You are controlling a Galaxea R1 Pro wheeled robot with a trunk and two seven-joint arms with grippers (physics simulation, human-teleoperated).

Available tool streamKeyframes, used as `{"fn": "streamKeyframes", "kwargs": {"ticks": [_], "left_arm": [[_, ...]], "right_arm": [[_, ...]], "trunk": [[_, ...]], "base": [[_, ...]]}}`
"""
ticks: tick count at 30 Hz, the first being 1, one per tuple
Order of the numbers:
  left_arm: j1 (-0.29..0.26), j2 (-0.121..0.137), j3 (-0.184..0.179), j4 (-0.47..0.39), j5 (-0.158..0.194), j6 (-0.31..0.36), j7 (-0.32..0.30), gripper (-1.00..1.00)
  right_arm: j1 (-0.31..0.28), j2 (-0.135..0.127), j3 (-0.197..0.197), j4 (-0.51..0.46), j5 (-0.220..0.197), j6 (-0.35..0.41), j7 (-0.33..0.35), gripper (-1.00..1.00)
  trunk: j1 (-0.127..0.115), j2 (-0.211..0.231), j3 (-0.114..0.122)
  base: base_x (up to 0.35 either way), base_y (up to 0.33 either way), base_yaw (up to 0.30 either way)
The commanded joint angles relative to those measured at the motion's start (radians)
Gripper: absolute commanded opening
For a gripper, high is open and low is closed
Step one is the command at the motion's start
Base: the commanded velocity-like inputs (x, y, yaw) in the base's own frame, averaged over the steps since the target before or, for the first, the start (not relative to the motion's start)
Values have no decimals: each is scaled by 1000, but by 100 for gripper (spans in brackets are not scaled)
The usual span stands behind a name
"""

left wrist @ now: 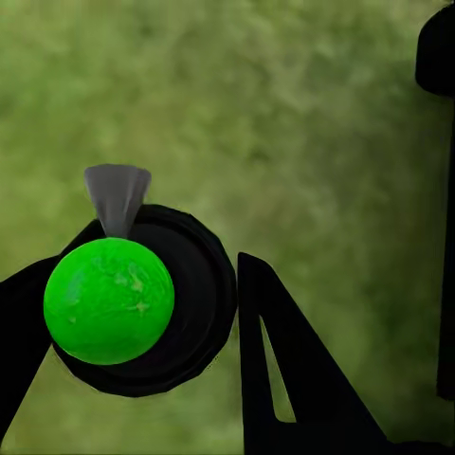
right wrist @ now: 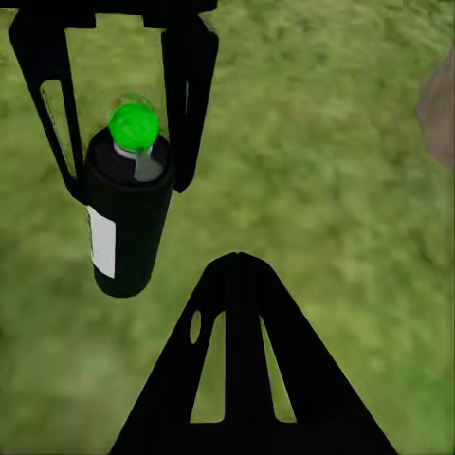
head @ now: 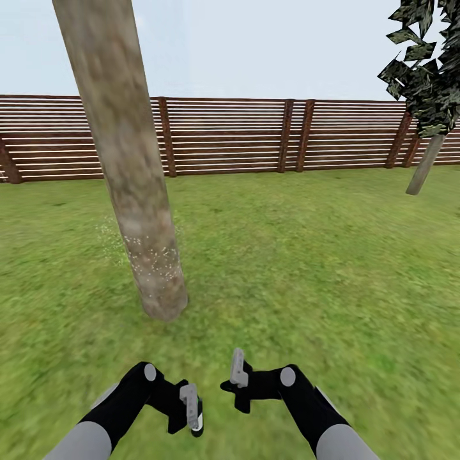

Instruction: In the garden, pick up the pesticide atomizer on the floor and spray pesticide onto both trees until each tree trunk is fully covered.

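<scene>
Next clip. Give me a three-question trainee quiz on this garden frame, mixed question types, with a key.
1. Which claw holds the pesticide atomizer?
A. left claw
B. right claw
C. neither
2. True or false: whitish pesticide specks dot the lower part of the near tree trunk.
3. Fill in: the atomizer's round top is bright ____.

Key: 1 A, the black can sits between the left claw's fingers in both wrist views. 2 true; the upper trunk looks bare. 3 green.
</scene>
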Motion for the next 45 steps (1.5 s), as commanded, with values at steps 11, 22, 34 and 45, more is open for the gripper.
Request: {"fn": "streamKeyframes", "kwargs": {"ticks": [11, 22, 34, 45], "left_arm": [[-9, -35, 1, -4, 0, 2, 2, -100], [-13, -59, 1, -5, 2, -4, 3, -100], [-18, -57, 2, -5, 3, -8, 2, -100], [-18, -65, 3, -5, 8, -10, 2, -100]], "right_arm": [[0, 20, 32, -3, 0, 1, 38, -100], [0, 20, 32, -2, 0, 1, 38, -100], [0, 18, 32, -3, 0, 1, 38, -100], [0, 18, 32, -3, 0, 1, 38, -100]], "trunk": [[0, 0, 0], [0, 0, 0], [0, 0, 0], [0, 0, 0]], "base": [[0, 0, 0], [0, 0, 0], [0, 0, 0], [0, 0, 0]]}}
